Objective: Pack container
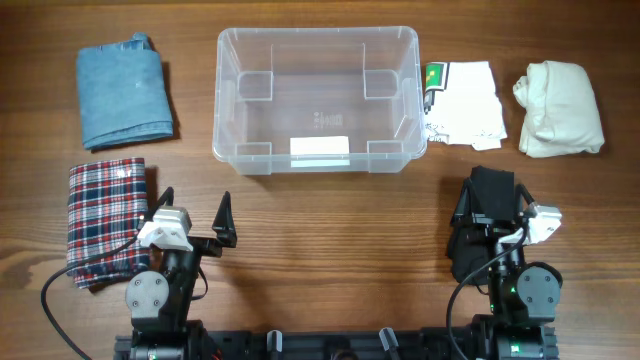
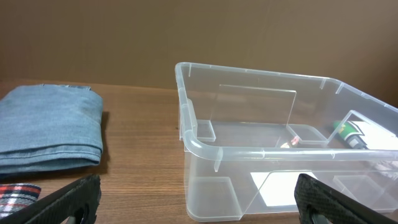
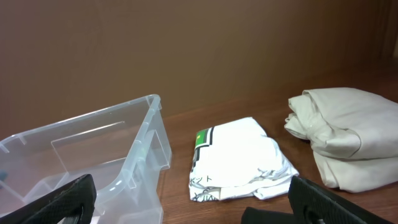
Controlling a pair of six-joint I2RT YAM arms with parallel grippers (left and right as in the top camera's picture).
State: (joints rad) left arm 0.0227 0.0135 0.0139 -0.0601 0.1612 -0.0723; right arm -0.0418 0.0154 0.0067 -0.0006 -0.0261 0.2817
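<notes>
So the wooden table (image 1: pixel 330 220) takes up the whole overhead shot. The biggest thing on it is the container (image 1: pixel 318 31), sitting in the middle toward the far side, open top, nothing inside. Its white label (image 1: pixel 320 148) is on the wall facing the arms.

On the left there's a folded blue denim piece (image 1: pixel 122 92) beside the container but apart from it. Closer in is a plaid cloth (image 1: pixel 100 215), partly tucked under the left arm. On the right, a cream garment (image 1: pixel 560 108) sits out at the edge, and a white printed shirt (image 1: pixel 465 103) lies between it and the container, just beside the bin's right wall. A dark cloth (image 1: pixel 490 182) lies under the right arm.

The left gripper (image 1: pixel 195 205) has its fingers spread wide, holding nothing. It hangs on the near side of the container, off the front-left corner and not touching. From its wrist cam that corner fills the gap between the fingers.

The right gripper (image 1: pixel 492 203) is also spread wide with nothing in it. It sits past the container's front-right corner, well clear. Its wrist cam has the bin off to the left and the white shirt dead ahead.
</notes>
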